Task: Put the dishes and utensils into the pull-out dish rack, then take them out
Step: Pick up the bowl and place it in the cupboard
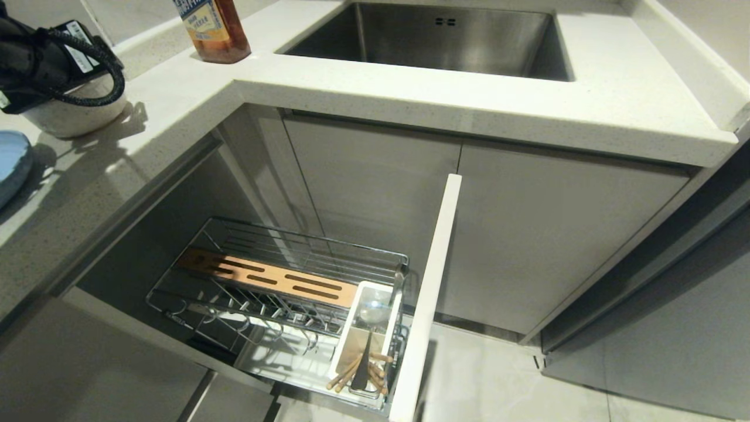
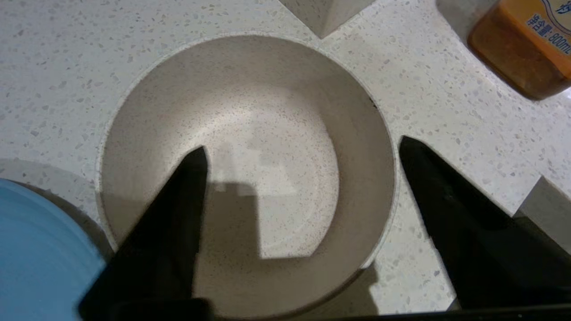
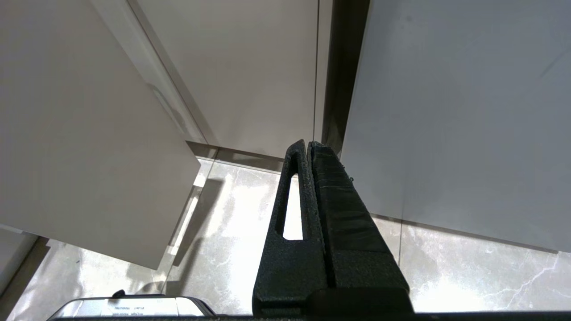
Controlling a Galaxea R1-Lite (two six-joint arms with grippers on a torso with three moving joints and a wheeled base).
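On the counter at the far left stands the cream-white bowl (image 1: 76, 114) (image 2: 250, 111), with my left arm (image 1: 41, 58) right above it. My left gripper (image 2: 303, 145) is open astride the bowl's rim: one finger (image 2: 178, 214) is inside the bowl, the other (image 2: 446, 200) outside over the counter, and neither clamps the wall. The light-blue plate (image 1: 10, 164) (image 2: 35, 258) lies beside the bowl. The pull-out dish rack (image 1: 193, 299) stands drawn out below. Its white utensil holder (image 1: 338, 351) holds the chopsticks (image 1: 348, 375) and the spoon (image 1: 374, 309). My right gripper (image 3: 308, 145) is shut, held well above the floor.
An amber bottle (image 1: 214, 29) (image 2: 526, 49) stands on the counter behind the bowl. The steel sink (image 1: 445, 35) is set into the counter at the back. The rack's tall pale front (image 1: 430, 281) juts out over the floor. Closed cabinet doors (image 1: 527, 234) stand to its right.
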